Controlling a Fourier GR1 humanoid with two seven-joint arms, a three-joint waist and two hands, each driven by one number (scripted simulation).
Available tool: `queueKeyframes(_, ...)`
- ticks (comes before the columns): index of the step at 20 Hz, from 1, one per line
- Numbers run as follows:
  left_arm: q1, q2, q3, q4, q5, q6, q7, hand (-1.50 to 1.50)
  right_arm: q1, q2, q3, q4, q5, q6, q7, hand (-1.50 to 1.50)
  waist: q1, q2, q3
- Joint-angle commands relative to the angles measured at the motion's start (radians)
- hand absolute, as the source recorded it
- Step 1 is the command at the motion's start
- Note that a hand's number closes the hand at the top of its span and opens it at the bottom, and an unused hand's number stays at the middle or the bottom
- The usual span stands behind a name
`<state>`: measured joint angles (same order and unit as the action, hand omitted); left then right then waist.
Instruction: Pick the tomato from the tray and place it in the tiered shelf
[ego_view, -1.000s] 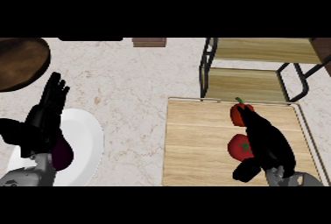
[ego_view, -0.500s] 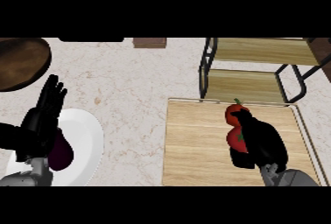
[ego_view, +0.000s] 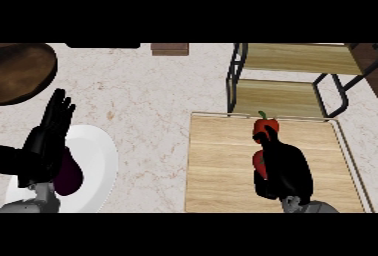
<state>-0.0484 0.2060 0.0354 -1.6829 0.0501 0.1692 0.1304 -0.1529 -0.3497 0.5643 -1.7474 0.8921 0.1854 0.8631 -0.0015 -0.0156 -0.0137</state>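
Now, step in hand: the grasp, by my reading; the right hand (ego_view: 288, 170) lies over the tomato (ego_view: 258, 162) on the tray (ego_view: 221, 180), and nothing looks lifted yet.
Next move: likely to close round the tomato, raise it clear of the red pepper (ego_view: 264, 125) just behind it, then carry it back to the tiered shelf (ego_view: 295, 60).
Worktop (ego_view: 148, 100): pale and marbled.
Tiered shelf: back right corner of the worktop, wooden boards in a black frame, right at the tray's far edge.
Tray: wooden, on the right side toward the near edge.
Plate (ego_view: 100, 160): white, near left corner, with a dark purple thing (ego_view: 70, 177) on it.
Right hand: covers the tomato's right side; whether it has closed on it, I cannot tell.
Left hand (ego_view: 46, 145): resting over the plate, fingers (ego_view: 59, 105) straight and up, holding nothing.
Tomato: red, smooth, mostly hidden, about mid-tray.
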Motion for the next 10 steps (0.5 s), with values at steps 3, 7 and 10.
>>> queueKeyframes(3,0.001,-0.037,-0.026,0.045,-0.030,0.010,-0.035,0.00,0.071,0.126,0.054,-0.090,-0.031,-0.016,0.033,1.50,-0.005,0.015,0.013)
queueKeyframes(7,0.008,-0.004,0.003,-0.038,-0.012,-0.004,0.028,0.00,0.032,0.189,0.071,-0.272,-0.020,0.080,0.157,1.50,0.001,0.012,0.013)
queueKeyframes(10,-0.037,-0.008,0.013,-0.002,-0.013,0.014,0.058,0.00,0.052,0.242,0.052,-0.383,0.017,-0.031,0.180,1.50,-0.010,0.010,0.013)
